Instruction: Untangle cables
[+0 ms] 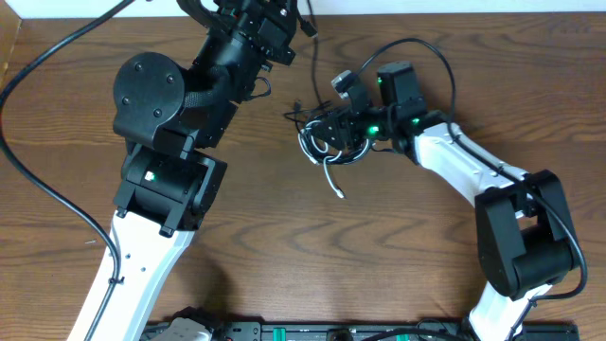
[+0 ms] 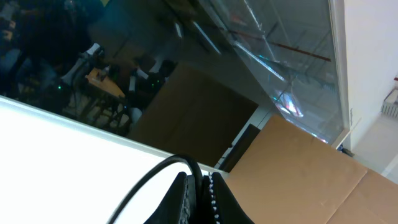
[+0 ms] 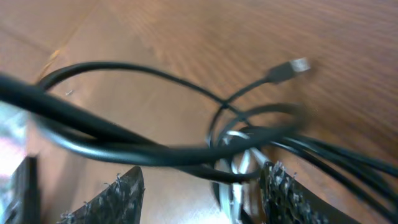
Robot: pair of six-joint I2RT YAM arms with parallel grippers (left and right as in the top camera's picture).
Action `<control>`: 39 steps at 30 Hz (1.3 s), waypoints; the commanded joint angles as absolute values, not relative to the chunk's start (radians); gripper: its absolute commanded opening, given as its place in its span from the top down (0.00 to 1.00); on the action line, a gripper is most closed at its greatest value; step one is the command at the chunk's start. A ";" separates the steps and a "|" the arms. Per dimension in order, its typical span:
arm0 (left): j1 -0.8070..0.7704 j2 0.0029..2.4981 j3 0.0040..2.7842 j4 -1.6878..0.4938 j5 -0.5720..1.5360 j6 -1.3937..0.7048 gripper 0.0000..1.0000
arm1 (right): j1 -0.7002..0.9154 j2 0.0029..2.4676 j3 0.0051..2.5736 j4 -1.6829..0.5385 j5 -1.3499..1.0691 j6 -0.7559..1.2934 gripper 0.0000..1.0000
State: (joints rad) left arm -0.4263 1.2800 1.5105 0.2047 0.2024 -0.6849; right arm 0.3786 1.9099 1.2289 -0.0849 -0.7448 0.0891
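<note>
Right gripper hangs spread over the cables, the tangle lying just ahead between its fingers; left gripper, pressed together, is raised well apart.

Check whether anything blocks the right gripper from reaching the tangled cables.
Nothing visible does. The right gripper sits at the tangle; black cables cross between its open fingers, the white cable among them.
</note>
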 commanded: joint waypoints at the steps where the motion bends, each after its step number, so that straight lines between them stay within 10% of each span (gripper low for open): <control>1: -0.426 1.273 1.543 0.215 0.189 -0.694 0.93 | 0.389 1.914 1.242 -0.046 -0.494 0.264 0.45; 8: -0.426 1.273 1.543 0.211 0.163 -0.694 0.93 | 0.379 1.914 1.242 0.027 -0.442 0.295 0.63; 20: -0.426 1.273 1.543 0.212 0.137 -0.739 0.92 | 0.447 1.917 1.242 0.105 -0.370 0.295 0.65; 25: -0.426 1.273 1.543 0.202 0.137 -0.738 0.93 | 0.448 1.916 1.242 0.080 -0.336 0.295 0.99; 39: -0.363 1.279 1.543 -0.234 -0.097 -0.519 0.92 | 0.231 1.670 1.243 -0.496 -0.463 0.214 0.99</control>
State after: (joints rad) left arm -0.3870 1.2808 1.5208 -0.1467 -0.0307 -0.6388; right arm 0.2893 1.7962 1.2316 -0.4049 -0.4332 0.2695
